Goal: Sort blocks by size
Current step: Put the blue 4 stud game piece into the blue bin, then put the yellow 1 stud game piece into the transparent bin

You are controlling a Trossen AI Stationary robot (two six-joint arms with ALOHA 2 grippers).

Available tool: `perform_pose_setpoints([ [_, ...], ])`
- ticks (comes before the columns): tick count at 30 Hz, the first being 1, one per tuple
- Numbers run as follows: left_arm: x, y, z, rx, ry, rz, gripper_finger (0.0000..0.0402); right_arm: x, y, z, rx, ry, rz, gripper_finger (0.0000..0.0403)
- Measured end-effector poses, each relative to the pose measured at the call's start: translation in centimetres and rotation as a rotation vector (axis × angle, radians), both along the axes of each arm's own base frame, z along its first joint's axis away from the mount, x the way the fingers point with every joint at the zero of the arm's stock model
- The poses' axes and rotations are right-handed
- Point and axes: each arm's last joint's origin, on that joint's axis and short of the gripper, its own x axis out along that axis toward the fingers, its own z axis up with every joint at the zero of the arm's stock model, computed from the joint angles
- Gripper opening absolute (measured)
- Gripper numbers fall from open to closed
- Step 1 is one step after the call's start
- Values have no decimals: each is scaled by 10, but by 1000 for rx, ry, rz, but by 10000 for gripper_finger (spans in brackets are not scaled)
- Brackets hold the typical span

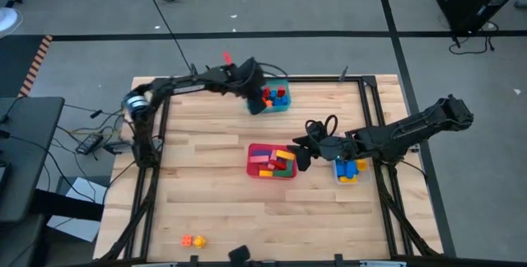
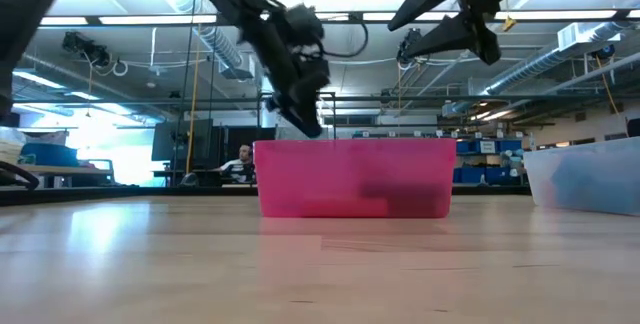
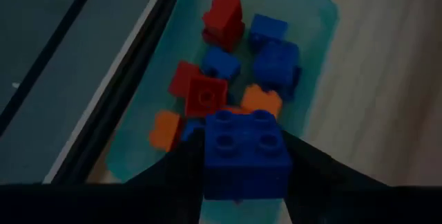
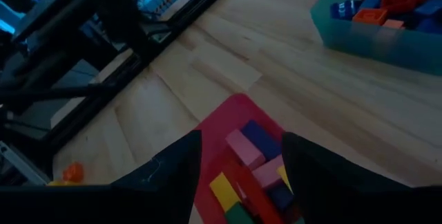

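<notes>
My left gripper (image 1: pixel 257 100) is over the teal tub (image 1: pixel 282 105) at the table's far edge, shut on a blue four-stud brick (image 3: pixel 245 151). The tub (image 3: pixel 314 27) holds red, blue and orange blocks (image 3: pixel 207 96). My right gripper (image 1: pixel 301 156) is open and empty over the right end of the red tub (image 1: pixel 252 158). That tub holds pink, yellow, blue and green blocks (image 4: pixel 252 162), which show between the two fingers (image 4: pixel 173 175). Two loose blocks, orange and yellow (image 1: pixel 193 241), lie on the table near its front edge. My left gripper pinches the blue brick by two opposite side walls (image 3: pixel 207 162) between its two fingers. The fingers slant down from above over the teal tub. The brick is lifted clear of the blocks in the tub, and its studded face (image 3: pixel 245 131) is turned toward the wrist camera.
A clear tub (image 1: pixel 347 170) with blue and yellow blocks stands right of the red tub, under my right arm. Black rails (image 1: pixel 375 110) frame the table's edges. In the low view the red tub (image 2: pixel 355 179) stands in the middle and the clear tub (image 2: pixel 590 174) at the right.
</notes>
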Motion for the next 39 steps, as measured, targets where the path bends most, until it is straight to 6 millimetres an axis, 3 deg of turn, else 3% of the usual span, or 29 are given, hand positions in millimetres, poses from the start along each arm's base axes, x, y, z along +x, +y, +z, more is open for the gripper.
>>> perform_pose_setpoints([
  [7,24,29,-26,-29,33,42,169,0,-3,0,20,-3,-24,213],
  [14,25,37,-28,-42,32,59,200,0,-3,0,20,-3,-24,213],
  [28,20,34,-31,-80,96,60,350,1,-8,-1,18,1,-43,213],
  [33,18,21,-10,-131,174,103,368,0,-7,-2,9,32,12,213],
  [39,23,-17,29,-110,289,144,362,-5,-1,-10,97,139,123,213],
])
